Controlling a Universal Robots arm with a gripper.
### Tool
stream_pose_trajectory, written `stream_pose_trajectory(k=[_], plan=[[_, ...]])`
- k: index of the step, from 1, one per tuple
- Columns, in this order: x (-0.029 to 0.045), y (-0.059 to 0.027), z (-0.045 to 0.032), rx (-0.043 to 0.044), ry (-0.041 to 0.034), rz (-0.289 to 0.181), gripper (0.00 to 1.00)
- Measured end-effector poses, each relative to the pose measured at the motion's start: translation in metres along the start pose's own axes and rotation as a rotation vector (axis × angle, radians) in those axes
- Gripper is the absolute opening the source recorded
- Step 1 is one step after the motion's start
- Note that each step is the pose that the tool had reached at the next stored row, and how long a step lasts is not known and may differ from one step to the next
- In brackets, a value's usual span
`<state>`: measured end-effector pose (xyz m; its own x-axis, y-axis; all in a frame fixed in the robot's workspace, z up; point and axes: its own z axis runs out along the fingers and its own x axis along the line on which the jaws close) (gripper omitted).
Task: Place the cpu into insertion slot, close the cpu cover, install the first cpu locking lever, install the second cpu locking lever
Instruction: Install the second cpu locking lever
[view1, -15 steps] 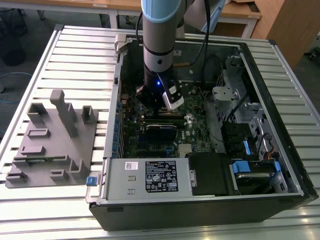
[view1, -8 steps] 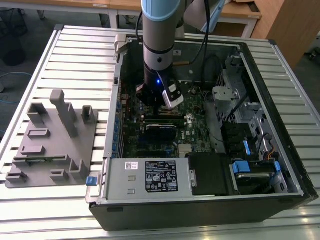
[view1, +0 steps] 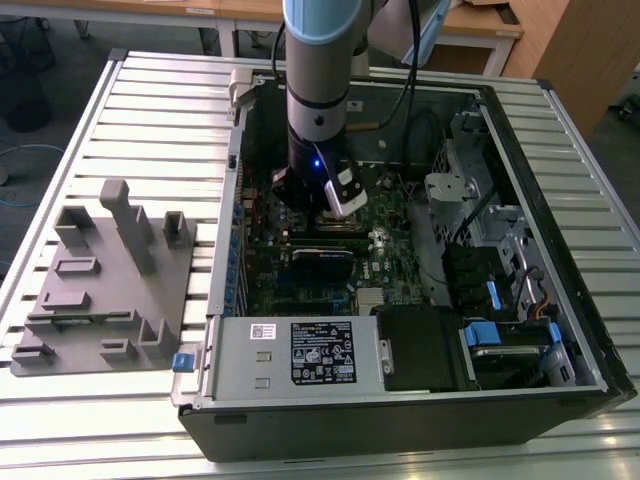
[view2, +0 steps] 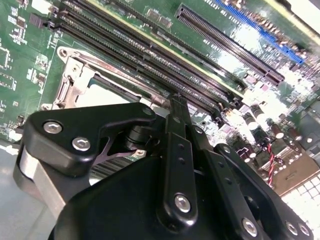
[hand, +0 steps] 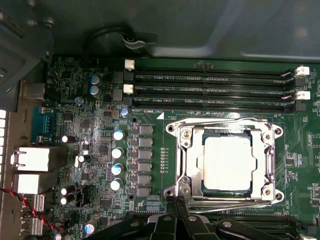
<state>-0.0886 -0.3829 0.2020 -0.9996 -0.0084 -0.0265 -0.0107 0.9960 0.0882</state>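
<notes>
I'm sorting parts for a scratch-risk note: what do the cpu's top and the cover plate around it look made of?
The small square cpu with a pale grey top looks like dull matte metal: it glows evenly without sharp reflections. The thin silver-grey cpu cover frame around it looks like bare polished or plated steel, judging by its bright glints and crisp stamped edges. The black claw nearby looks plastic or coated metal; unclear which.

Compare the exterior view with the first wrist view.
Exterior view alone: the blue-grey robot arm reaching into the open black computer case, on a slatted metal table beside a grey plastic fixture tray.

First wrist view alone: the dull grey square cpu seated under the silver-grey cpu cover, which lies flat.

Both: the green circuit board.
</notes>
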Motion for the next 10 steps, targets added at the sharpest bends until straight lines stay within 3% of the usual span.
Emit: stream_pose_trajectory(k=[2,10], plan=[[0.0,0.0,0.0,-0.006,0.0012,0.0,0.11],[-0.0004,-0.0008,0.0014,-0.0085,0.001,0.0,0.11]])
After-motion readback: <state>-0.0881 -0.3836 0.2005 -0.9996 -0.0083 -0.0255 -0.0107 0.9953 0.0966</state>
